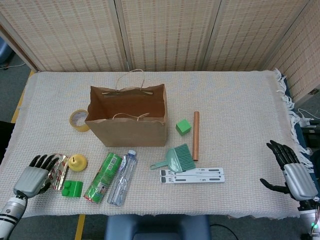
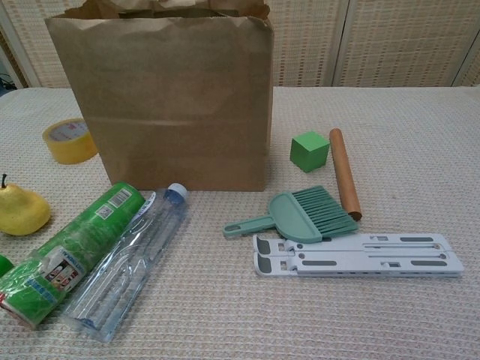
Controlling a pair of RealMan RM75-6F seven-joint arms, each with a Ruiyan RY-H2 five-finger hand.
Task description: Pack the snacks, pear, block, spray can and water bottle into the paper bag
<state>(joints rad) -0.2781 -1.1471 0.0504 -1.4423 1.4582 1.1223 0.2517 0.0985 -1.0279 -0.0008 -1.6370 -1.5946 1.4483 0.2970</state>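
Note:
The open brown paper bag [image 1: 127, 125] [image 2: 172, 97] stands upright at mid-table. In front of it to the left lie a shiny snack packet [image 1: 60, 170], a yellow pear [image 1: 77, 162] [image 2: 21, 211], a green studded block [image 1: 72, 188], a green spray can [image 1: 103, 177] [image 2: 67, 255] and a clear water bottle [image 1: 122, 177] [image 2: 127, 274]. A green cube [image 1: 183, 126] [image 2: 309, 151] sits to the right of the bag. My left hand [image 1: 31, 177] lies at the packet's left edge, fingers spread and gripping nothing. My right hand [image 1: 294, 172] rests open near the table's right edge.
A yellow tape roll [image 1: 79, 120] [image 2: 69, 139] lies left of the bag. To the right of the bag are a wooden rod [image 1: 196, 135] [image 2: 345, 184], a green hand brush [image 1: 176, 159] [image 2: 300, 214] and a white folding stand [image 1: 192, 175] [image 2: 360, 255].

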